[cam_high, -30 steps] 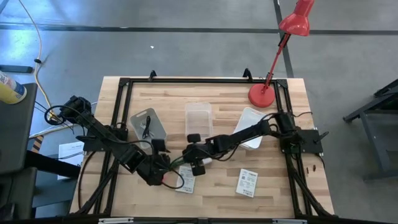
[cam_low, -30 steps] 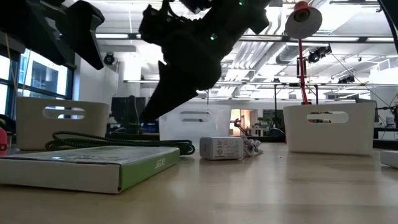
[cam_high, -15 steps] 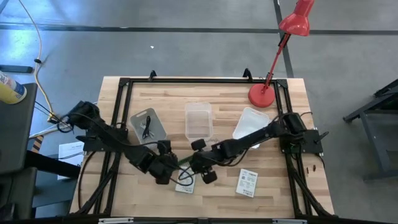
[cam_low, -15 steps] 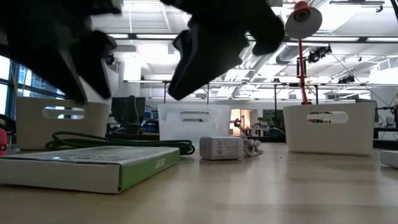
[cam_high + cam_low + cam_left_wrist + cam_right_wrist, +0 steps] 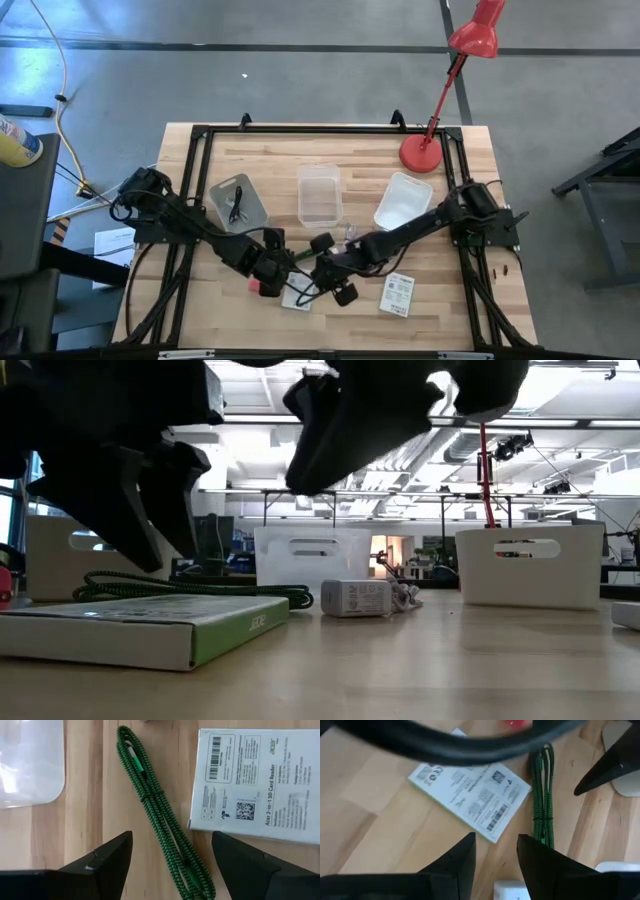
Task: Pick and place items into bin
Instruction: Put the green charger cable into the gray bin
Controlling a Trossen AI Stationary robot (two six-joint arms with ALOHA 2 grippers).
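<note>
While both arms are stretched toward the table's middle front, the left gripper [image 5: 272,272] is poised directly over a green braided cable [image 5: 159,815]; its fingers [image 5: 102,862] are seen spread wide on either side of the cable, with nothing grasped. Just beside the cable, toward 6 o'clock in the overhead view, a flat white printed packet [image 5: 297,293] lies on the wooden table [image 5: 360,160], largely covered by the two grippers. The right gripper [image 5: 335,275] hangs over the same spot from the other side, its jaws parted above the packet and the cable, and nothing is held. A small white adapter [image 5: 355,598] rests near the cable's far end. A second printed packet [image 5: 397,294] lies at about 5 o'clock on the table, well apart from the first. Three bins stand in a row across the middle: a grey bin [image 5: 238,202] at 9 o'clock, in which a thin dark item, possibly a cable, is seen, a clear bin [image 5: 319,193] at centre, and a white bin [image 5: 402,200] at 3 o'clock. A red lamp [image 5: 440,85] stands at 1 o'clock.
</note>
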